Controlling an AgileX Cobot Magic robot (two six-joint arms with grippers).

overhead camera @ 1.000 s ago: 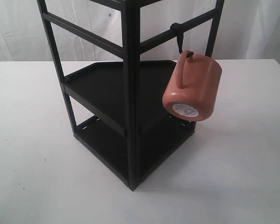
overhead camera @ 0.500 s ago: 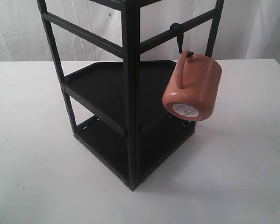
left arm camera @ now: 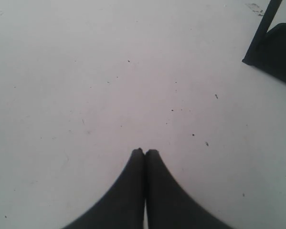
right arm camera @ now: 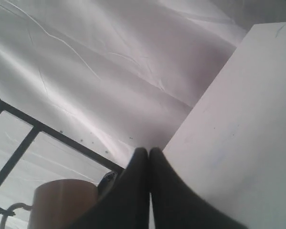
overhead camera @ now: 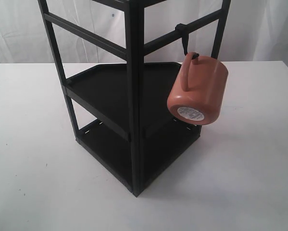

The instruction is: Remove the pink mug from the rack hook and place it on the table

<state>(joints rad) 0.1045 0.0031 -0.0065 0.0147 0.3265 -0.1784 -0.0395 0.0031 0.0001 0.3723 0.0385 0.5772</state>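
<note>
The pink mug (overhead camera: 197,90) hangs by its handle from the black hook (overhead camera: 184,41) on a crossbar of the tall black rack (overhead camera: 134,96), its labelled base tilted toward the exterior camera. The rack stands on the white table (overhead camera: 249,178). Neither arm shows in the exterior view. My left gripper (left arm camera: 144,151) is shut and empty above bare table, with a rack foot (left arm camera: 271,47) off to one side. My right gripper (right arm camera: 148,150) is shut and empty; the pink mug (right arm camera: 61,202) and a rack bar (right arm camera: 57,135) show beyond its fingers.
White curtain (overhead camera: 259,29) hangs behind the table. The rack has two flat tray shelves (overhead camera: 110,89). Bare tabletop lies on both sides of the rack and in front of it.
</note>
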